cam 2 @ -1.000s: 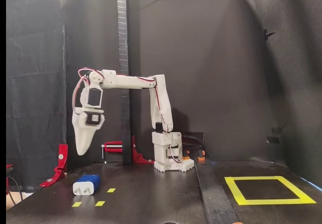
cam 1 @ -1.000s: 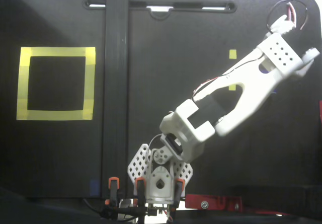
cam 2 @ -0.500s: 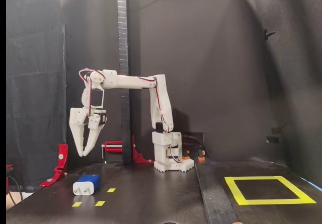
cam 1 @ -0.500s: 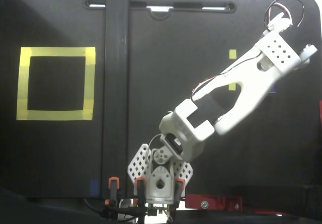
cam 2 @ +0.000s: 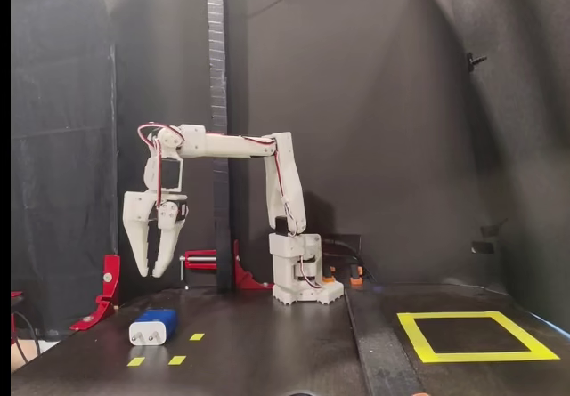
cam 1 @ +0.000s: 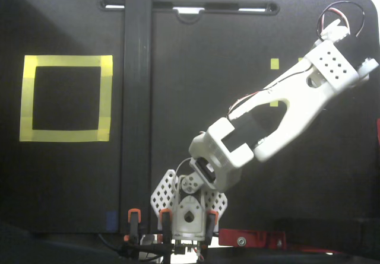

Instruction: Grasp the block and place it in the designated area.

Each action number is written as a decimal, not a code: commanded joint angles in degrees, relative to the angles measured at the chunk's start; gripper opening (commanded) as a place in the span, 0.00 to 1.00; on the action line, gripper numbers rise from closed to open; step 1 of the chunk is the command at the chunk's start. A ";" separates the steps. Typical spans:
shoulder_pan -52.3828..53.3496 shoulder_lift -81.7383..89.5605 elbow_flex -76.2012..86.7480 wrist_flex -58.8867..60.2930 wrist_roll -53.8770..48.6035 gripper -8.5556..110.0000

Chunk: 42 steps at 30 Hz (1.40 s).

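In the side-on fixed view the block (cam 2: 153, 327) lies on the black table at the lower left, dark blue with a pale end face turned toward the camera. My gripper (cam 2: 150, 273) hangs open, fingers pointing down, a short way above the block and not touching it. In the top-down fixed view the white wrist (cam 1: 335, 68) covers the fingers, and the block is hidden under the arm. The designated area (cam 1: 65, 60) is the yellow tape frame at the far left there, and the same designated area (cam 2: 481, 356) lies at the lower right in the side-on view.
A black upright post (cam 2: 216, 102) stands behind the arm. A raised black strip (cam 2: 374, 351) crosses the table. Small yellow tape squares (cam 2: 177, 359) lie by the block. Red clamps (cam 2: 107, 289) sit at the left.
The gripper was shut one second ago and now stands open, its fingers spread. The wrist has turned and shifted slightly. The block has not moved.
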 commanded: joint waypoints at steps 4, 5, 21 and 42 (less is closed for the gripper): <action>0.88 2.37 0.00 -2.72 -0.26 0.28; 0.88 2.29 0.09 -3.08 -0.26 0.29; 2.37 1.58 0.44 -2.55 -4.83 0.34; 2.90 -10.55 0.62 -10.11 0.00 0.36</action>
